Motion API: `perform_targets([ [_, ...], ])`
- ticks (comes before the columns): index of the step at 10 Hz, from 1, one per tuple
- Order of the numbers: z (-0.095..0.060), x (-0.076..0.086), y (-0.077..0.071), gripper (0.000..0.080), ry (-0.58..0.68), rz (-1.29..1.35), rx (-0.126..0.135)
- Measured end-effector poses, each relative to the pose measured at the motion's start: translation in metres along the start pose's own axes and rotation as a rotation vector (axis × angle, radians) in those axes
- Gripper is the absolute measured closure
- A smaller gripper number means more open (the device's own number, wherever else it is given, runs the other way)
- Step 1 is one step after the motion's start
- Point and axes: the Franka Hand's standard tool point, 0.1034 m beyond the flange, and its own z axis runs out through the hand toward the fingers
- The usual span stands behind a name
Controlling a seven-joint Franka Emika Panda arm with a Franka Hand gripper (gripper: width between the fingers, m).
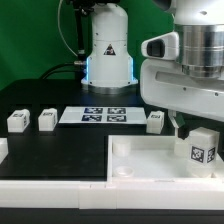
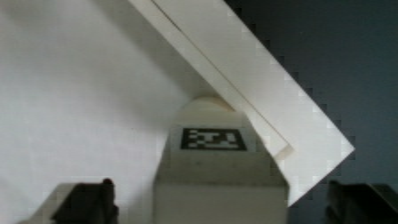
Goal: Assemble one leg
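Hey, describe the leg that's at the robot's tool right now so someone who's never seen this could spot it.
Start at the big white tray in front. The leg stands in its corner on the exterior view's right, directly under the tool. Unlike the three legs lined up on the black table behind, it sits inside the tray.

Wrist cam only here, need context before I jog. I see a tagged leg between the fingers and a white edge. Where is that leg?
Observer: The leg is upright under the gripper, over the tabletop near its corner on the exterior view's right. I can't tell whether it is seated.
Operator: Other legs?
Observer: Three, on the black table: the far leg and the second leg toward the exterior view's left, and the third leg just behind the tabletop's wall.
Operator: Marker board near them?
Observer: The marker board lies between the second leg and the third leg, touching neither.
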Motion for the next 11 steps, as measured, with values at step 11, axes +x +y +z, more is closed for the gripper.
perform_targets([
  [11,0.0033,-0.0032,0.0041,0.0150,-0.025,-1.266,-0.036],
])
